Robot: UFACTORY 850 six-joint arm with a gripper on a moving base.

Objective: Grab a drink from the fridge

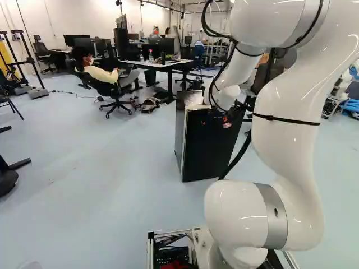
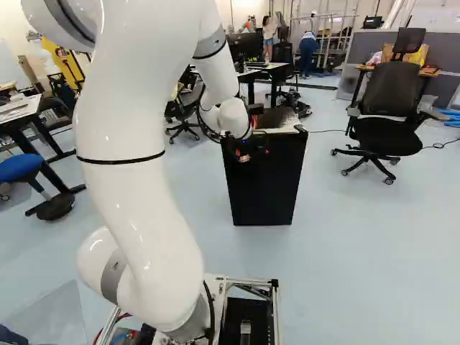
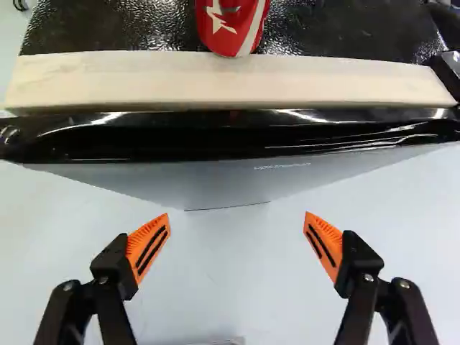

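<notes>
Can (image 3: pixel 233 27): red with white markings, on the dark textured surface (image 3: pixel 122 29) ahead of the gripper (image 2: pixel 246 152) in the wrist view; only 1 end shows, overlapping the far edge of the strip, and whether they touch is unclear.
Jaws: spread wide, with nothing grasped; the 2 orange pads (image 3: pixel 149 248) stand well apart, and floor (image 3: pixel 223 277) shows between them.
Strip: pale strip (image 3: pixel 230 79) across the way ahead of both fingers, between the textured surface and the glossy black edge (image 3: pixel 287 129).
Fridge: black-fronted fridge (image 2: pixel 266 183), right of centre in the left base view and just right of centre in the right base view, upright on the floor; its grey face (image 3: pixel 187 180) drops away below the glossy edge in the wrist view.
Arm: white arm (image 1: pixel 289 140), at the right of the left base view and the left of the right base view, bent over so that the gripper is at the upper part of the fridge.
Desk: dark desk (image 1: pixel 162 66), upper middle of the left base view, beyond the fridge.
Chair: black office chair (image 2: pixel 388 133), upper right of the right base view, well apart from the fridge.
</notes>
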